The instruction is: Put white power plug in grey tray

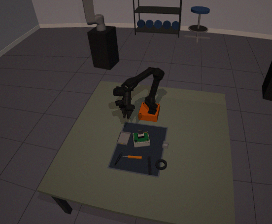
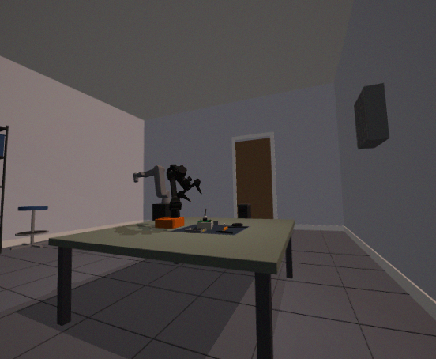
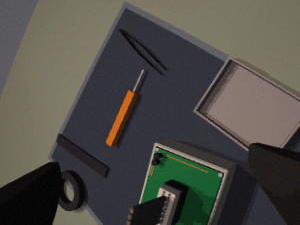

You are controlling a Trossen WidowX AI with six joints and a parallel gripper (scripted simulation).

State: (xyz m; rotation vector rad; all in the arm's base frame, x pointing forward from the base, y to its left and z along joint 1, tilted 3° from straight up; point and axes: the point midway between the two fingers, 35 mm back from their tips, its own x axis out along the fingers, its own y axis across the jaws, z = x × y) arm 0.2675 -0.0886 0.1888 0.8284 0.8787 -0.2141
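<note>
Open end effector stands off from seated plug

The end effector [image 1: 128,116] [image 2: 193,197] [image 3: 157,163] hangs open, with nothing between its fingers, above the bench [image 1: 196,158] [image 2: 169,247], on the side where the orange base [image 1: 148,117] [image 2: 170,222] stands near the far edge in the top view. The white plug [image 1: 141,134] [image 3: 166,199] sits in its socket on the green circuit board [image 1: 136,139] [image 3: 192,169], dark wires rising from it. From the end effector, the plug lies lower and farther from that far edge, toward the bench's near right corner. In the wrist view it shows low in the frame, between the fingers' directions but beyond their reach.

The plug's long side seems to run slantwise up the wrist view, so the fingers probably need aligning across its narrower width before closing. The wires could get pinched on the way down. A gentle rocking looks wiser than a straight lift. The grey tray [image 1: 124,138] [image 3: 252,104] lies beside the board, apart from it, toward the bench's left edge.
</note>
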